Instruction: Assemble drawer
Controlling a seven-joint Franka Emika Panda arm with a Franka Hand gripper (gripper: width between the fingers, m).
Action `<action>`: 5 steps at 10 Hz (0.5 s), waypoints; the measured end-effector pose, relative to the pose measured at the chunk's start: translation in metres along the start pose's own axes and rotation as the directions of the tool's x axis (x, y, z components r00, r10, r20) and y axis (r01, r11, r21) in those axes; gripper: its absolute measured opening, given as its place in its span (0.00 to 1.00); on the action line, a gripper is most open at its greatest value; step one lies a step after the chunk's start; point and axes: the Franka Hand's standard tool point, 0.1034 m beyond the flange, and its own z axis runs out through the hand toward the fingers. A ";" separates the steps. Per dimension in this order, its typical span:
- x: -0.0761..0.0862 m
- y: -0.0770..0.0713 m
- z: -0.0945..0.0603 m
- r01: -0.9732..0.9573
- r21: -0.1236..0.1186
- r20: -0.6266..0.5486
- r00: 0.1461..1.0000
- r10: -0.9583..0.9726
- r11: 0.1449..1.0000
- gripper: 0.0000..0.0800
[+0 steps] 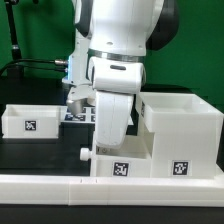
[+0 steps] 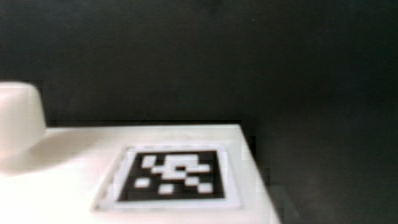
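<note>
Exterior view: the drawer [image 1: 178, 140] lies in three white plastic, tag-bearing pieces: a large cube-like open housing [image 1: 190, 120], a shallow knobbed tray [image 1: 112, 166] and a second shallow tray [image 1: 28, 120]. The white robot arm [image 1: 115, 95] hides the fingers, so apart or together cannot be told; the knobbed tray sits right below them, the housing just beside it. Wrist view: a white plastic face [image 2: 71, 160] with a black-and-white square tag [image 2: 175, 178] lies close under the fingers, the black table [image 2: 214, 60] beyond it.
</note>
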 end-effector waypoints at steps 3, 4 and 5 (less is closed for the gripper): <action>-0.003 0.000 0.001 0.045 0.003 0.002 0.999 -0.045 0.999 0.06; -0.003 0.000 0.001 0.045 0.003 0.002 0.999 -0.045 0.999 0.06; -0.003 0.000 0.001 0.044 0.003 0.002 0.999 -0.044 0.999 0.06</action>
